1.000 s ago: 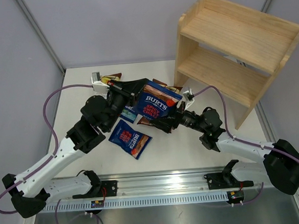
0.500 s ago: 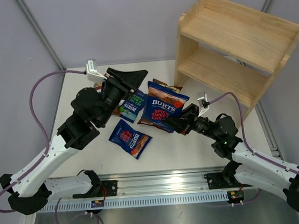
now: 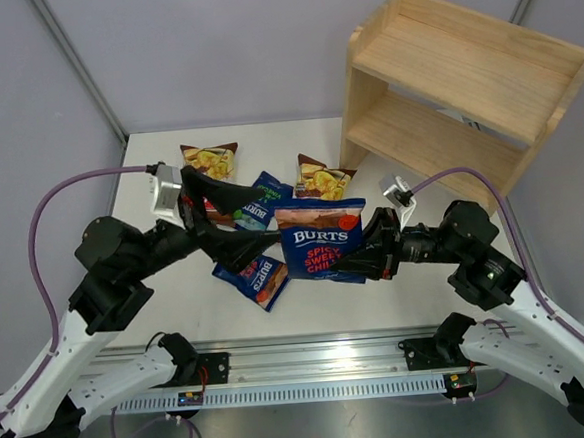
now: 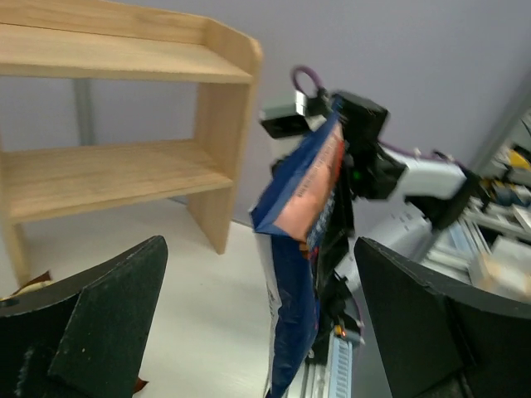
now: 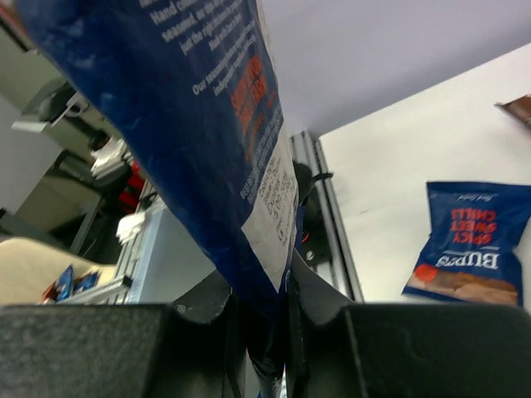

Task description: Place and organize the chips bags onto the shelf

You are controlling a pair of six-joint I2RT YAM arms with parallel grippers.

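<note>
A dark blue Burts chips bag (image 3: 323,239) hangs upright over the table's front middle. My right gripper (image 3: 371,256) is shut on its right edge. My left gripper (image 3: 252,227) stands open just left of that bag, apart from it; the left wrist view shows the bag (image 4: 303,249) edge-on between the wide fingers (image 4: 108,332). A red-accented Burts bag (image 3: 259,278) and a green one (image 3: 258,201) lie flat on the table. Two brown Chuba bags (image 3: 211,161) (image 3: 321,180) lie further back. The wooden shelf (image 3: 454,97) stands at the back right, both tiers bare.
The shelf's left side panel (image 3: 361,94) rises close to the nearer Chuba bag. A metal rail (image 3: 322,362) with the arm bases runs along the near edge. Grey walls close off the back and left of the white table (image 3: 149,179).
My left gripper opened, let go of the Burts bag and moved toward the front. My right gripper shut on the bag and carried it nearer the front edge.
</note>
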